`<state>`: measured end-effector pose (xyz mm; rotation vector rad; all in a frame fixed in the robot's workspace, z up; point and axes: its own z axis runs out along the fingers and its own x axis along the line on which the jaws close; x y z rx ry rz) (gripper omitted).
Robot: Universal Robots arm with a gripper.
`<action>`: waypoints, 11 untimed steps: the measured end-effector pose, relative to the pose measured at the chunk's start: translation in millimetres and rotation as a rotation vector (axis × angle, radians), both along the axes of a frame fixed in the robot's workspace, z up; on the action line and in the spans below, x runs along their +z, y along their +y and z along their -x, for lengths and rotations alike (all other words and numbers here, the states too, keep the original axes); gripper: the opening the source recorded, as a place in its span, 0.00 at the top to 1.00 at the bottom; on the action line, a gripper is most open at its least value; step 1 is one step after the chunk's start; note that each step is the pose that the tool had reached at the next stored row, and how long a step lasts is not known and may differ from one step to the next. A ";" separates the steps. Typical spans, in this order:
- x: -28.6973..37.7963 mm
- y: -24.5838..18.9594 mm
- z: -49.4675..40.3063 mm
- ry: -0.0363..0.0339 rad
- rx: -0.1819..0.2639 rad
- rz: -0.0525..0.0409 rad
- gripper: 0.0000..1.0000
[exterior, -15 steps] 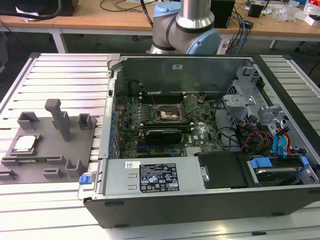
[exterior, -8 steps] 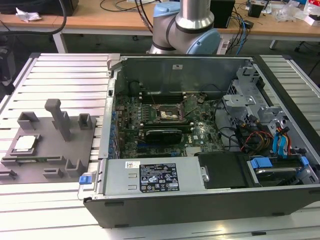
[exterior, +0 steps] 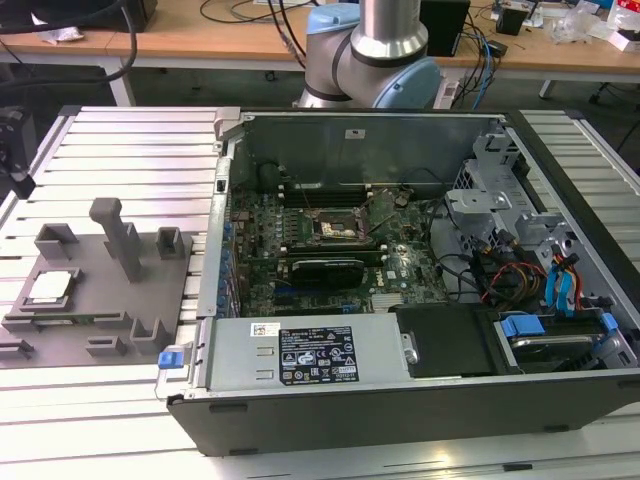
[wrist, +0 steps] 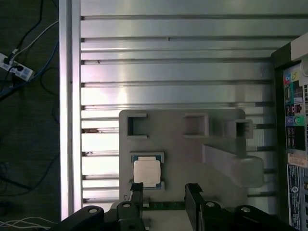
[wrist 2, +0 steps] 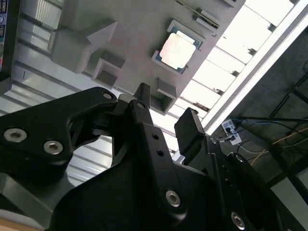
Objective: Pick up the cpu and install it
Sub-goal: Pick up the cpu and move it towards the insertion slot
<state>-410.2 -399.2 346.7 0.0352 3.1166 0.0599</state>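
Pickup not begun: small square silver-topped cpu point(exterior: 48, 287) lies on grey plastic tray point(exterior: 95, 295), nine o'clock of open black computer case point(exterior: 400, 425) in exterior view. Jaws part open, empty, near cpu.

Tray point(exterior: 100, 290) on slatted table point(exterior: 130, 150), at exterior view's left of computer case point(exterior: 400, 150); cpu point(exterior: 50, 287) in tray recess, on side away from case; socket point(exterior: 338, 227) on board inside case, mid-floor; arm point(exterior: 385, 50) behind case; gripper point(wrist: 164, 188) above tray, near cpu
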 end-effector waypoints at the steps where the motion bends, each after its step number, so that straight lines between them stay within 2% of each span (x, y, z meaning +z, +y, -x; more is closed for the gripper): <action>1: -1.1 0.0 0.0 0.0000 0.000 0.0001 0.52; 11: -12.2 0.0 0.0 0.0000 0.000 0.0000 0.52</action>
